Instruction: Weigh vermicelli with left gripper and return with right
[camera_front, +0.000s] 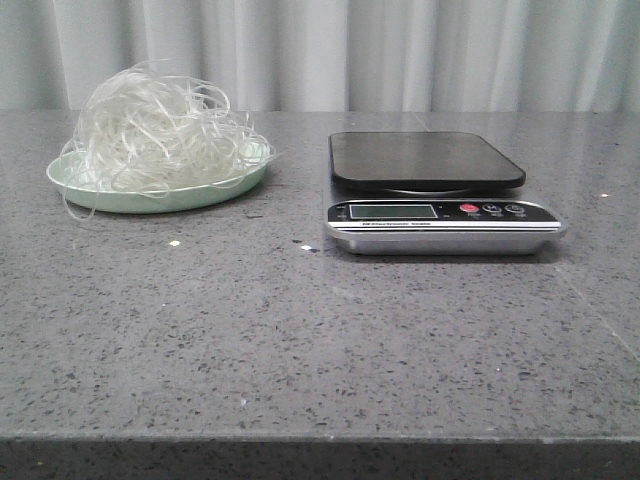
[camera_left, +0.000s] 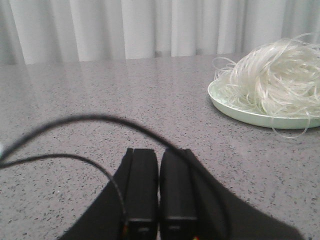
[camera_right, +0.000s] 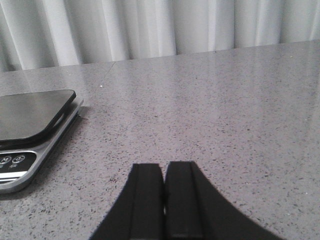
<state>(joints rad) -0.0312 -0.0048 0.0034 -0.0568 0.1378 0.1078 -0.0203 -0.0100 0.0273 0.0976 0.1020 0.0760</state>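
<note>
The vermicelli (camera_front: 160, 125) looks feather-light, springy and snag-prone, heaped on the plate (camera_front: 215, 190) at nine o'clock from the scale (camera_front: 430, 190); pinch deep through its crown. Both sets of fingers, left (camera_left: 159, 187) and right (camera_right: 164, 197), are pressed together, empty.

Looks like a staged test bench to me, not a real kitchen. I see a grey speckled stone countertop (camera_front: 300, 340), with plain white curtains (camera_front: 400, 50) closing off the 12 o'clock side. Only kitchen cue is a digital scale (camera_front: 440, 195) at 1 o'clock.

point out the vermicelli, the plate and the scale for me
vermicelli (camera_front: 160, 130), front view, middle of the noodle tangle
plate (camera_front: 150, 198), front view, near rim of the pale green plate
scale (camera_front: 425, 158), front view, middle of the dark weighing platform
</note>
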